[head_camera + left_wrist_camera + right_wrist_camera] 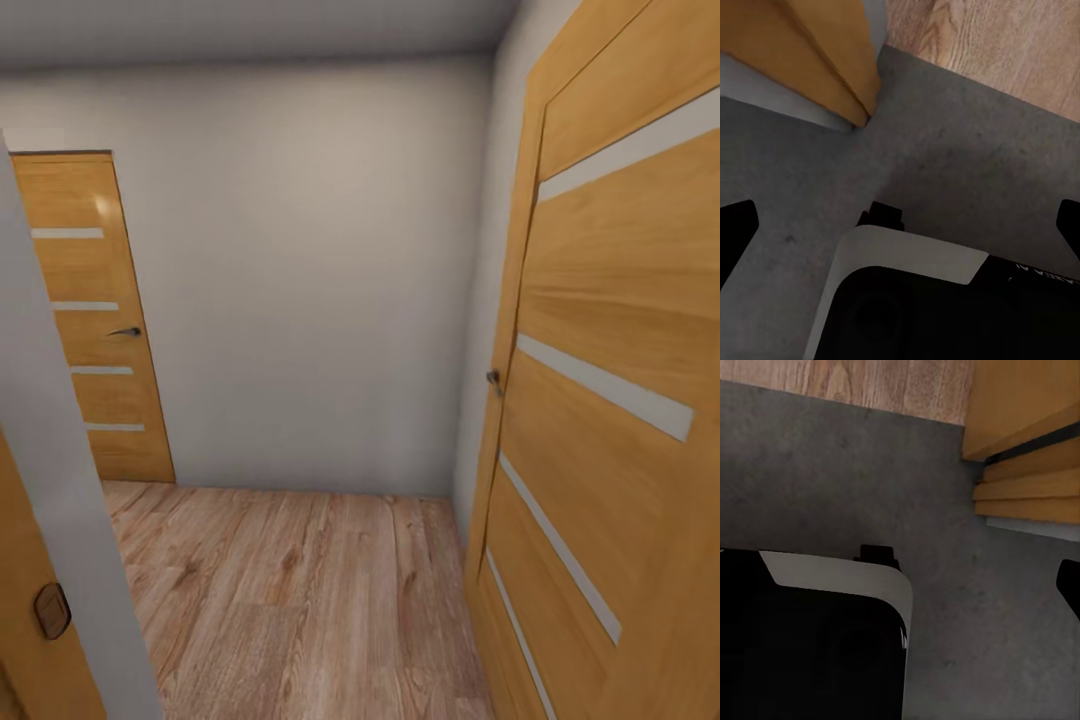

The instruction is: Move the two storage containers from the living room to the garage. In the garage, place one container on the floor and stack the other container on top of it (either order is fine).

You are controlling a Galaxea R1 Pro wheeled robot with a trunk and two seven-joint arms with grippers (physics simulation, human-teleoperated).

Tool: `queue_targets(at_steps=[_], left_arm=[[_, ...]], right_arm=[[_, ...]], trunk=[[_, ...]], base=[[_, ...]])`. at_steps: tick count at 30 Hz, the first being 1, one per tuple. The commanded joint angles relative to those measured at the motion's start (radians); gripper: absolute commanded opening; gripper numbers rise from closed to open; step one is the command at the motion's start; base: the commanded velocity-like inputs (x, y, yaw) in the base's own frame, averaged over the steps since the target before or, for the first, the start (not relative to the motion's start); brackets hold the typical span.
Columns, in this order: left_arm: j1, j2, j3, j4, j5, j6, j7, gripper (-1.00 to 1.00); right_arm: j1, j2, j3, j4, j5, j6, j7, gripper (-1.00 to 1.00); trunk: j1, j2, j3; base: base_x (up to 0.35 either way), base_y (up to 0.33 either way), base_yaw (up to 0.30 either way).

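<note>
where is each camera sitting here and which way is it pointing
Head view: on the robot's head, facing forward and slightly down a small hallway with wood-plank flooring, a far door and a near door; none of its body.
Left wrist view: near the left claw, facing down at grey concrete floor; dark fingers and the robot's base.
Right wrist view: near the right claw, facing down; one finger.
Both wrist views share the concrete-to-wood edge and door bottom.

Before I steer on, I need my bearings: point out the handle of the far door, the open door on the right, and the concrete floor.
far door handle [126, 331], head view, on its dark lever.
open door [620, 300], head view, on its wood face.
concrete floor [967, 165], left wrist view, on bare grey surface.
</note>
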Motion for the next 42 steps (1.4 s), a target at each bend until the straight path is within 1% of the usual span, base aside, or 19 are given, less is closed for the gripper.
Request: queue_targets(at_steps=[1, 16, 22, 34, 42], left_arm=[[-0.001, 0.0, -0.002, 0.001, 0.004, -0.003, 0.002, 1.0], [-0.001, 0.0, -0.002, 0.001, 0.002, -0.003, 0.002, 1.0], [-0.001, -0.001, -0.002, 0.001, 0.002, -0.004, 0.002, 1.0], [-0.001, -0.001, -0.002, 0.001, 0.004, -0.008, 0.007, 1.0], [-0.001, -0.001, -0.002, 0.001, 0.005, -0.014, 0.008, 1.0]], right_arm=[[-0.001, 0.0, 0.008, 0.003, -0.007, -0.006, -0.002, 1.0], [-0.001, -0.002, 0.011, 0.003, -0.007, -0.004, 0.0, 1.0], [-0.001, -0.001, 0.011, 0.003, -0.007, -0.004, 0.0, 1.0], [-0.001, -0.001, 0.011, 0.003, -0.008, -0.004, 0.0, 1.0], [-0.001, -0.001, 0.011, 0.003, -0.008, -0.004, 0.0, 1.0]], trunk=[[0.0, -0.001, -0.001], [0.0, -0.001, -0.001], [0.0, -0.001, -0.001], [0.0, -0.001, -0.001], [0.0, -0.001, -0.001]], base=[[0.077, 0.0, 0.019], [0.287, -0.001, 0.002], [0.279, -0.08, 0.0], [0.035, -0.079, 0.0], [0.001, -0.013, 0.0]])
